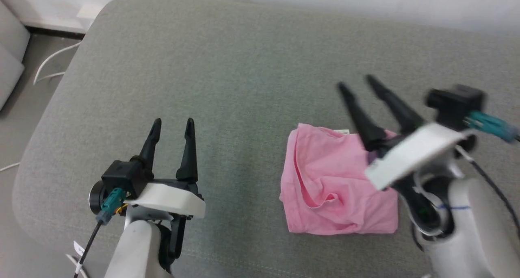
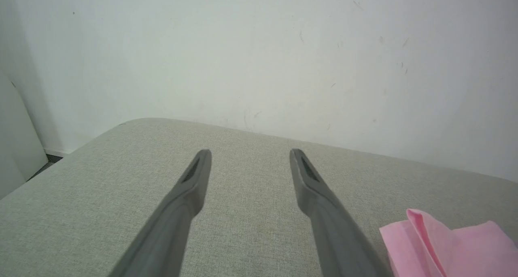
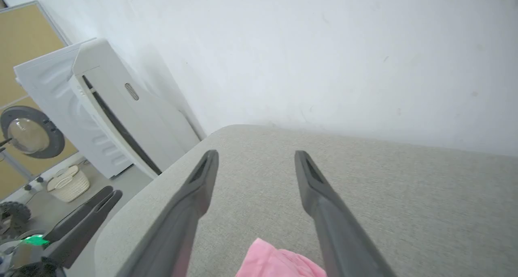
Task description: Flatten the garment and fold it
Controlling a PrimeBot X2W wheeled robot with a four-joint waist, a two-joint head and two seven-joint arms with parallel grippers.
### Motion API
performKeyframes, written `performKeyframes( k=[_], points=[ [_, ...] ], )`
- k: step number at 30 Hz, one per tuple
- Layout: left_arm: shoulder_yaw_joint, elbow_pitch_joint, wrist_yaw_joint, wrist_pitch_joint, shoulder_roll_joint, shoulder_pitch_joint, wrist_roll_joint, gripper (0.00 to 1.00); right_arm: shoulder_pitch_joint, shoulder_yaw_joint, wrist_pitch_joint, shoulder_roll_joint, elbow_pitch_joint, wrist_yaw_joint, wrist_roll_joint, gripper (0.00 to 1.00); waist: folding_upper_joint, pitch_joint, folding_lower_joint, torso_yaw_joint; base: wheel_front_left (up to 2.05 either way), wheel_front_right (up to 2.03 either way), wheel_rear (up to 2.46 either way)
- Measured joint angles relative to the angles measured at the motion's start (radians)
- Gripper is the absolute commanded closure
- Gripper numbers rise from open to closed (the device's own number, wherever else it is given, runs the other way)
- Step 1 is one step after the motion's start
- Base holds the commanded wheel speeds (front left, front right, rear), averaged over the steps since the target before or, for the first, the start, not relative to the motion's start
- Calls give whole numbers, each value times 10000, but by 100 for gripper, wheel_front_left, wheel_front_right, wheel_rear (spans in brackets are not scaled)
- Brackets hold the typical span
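grey fabric cushion [image 1: 243,66] w/ pink garment [image 1: 333,180], white wall [image 2: 259,46] behind, washer [image 3: 101,103] nearby

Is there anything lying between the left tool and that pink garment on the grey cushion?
Nothing visible. Only bare grey cushion lies between the open left tool and the pink garment, which sits off to its right.

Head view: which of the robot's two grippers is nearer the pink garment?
The right gripper: its fingers overlap the garment at its far right corner, while the left gripper hangs apart over bare grey cushion.
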Motion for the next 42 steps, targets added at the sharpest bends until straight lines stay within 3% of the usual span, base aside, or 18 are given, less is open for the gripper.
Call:
performKeyframes(
  k=[6,12,18,27,28,30,34,42],
  points=[
    [140,-50,-12,0,0,115,52,0,1488,-1732,-1848,-21,19,0,-533,0,0,-252,-1,-288,0,0,0],
    [180,-59,-29,0,0,121,90,0,2613,-2188,-2161,-38,1014,0,-654,0,0,-383,-2,-407,0,0,0],
    [155,-58,-94,0,0,133,88,0,2724,-1983,-1827,-36,2205,0,-265,0,0,-341,-1,-325,0,0,0],
    [69,-48,-100,0,0,144,84,0,2200,-1739,178,-35,3910,0,-192,0,0,-270,-1,-42,0,0,0],
    [56,-48,-100,0,-2,144,84,0,2118,-1728,343,-36,3962,0,-190,41,0,-266,-1,-16,0,0,0],
    [46,-48,-100,0,-2,146,84,0,1968,-1628,623,-48,3981,0,-192,100,0,-262,-1,25,0,0,0],
    [86,-52,-100,0,0,151,84,0,1832,-1442,949,-40,3824,0,-591,100,0,-256,-1,-8,0,0,0],
    [445,-226,-88,0,-4,247,117,0,959,-631,1720,-36,2792,0,-2456,100,0,-153,0,-572,0,0,0]
  ],
)
